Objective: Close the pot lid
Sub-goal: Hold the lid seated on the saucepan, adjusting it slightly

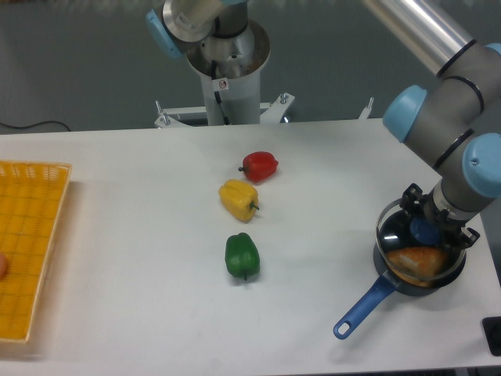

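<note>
Pot (pixel 395 278) holds orange food (pixel 417 261), pot lid (pixel 391 227) over.

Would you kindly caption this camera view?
Hand over the pot lid on the pot, peppers nearby.

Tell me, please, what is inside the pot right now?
Through the glass pot lid an orange-brown piece of food shows in the pot. The pincer covers the rear part, so anything there is hidden.
</note>
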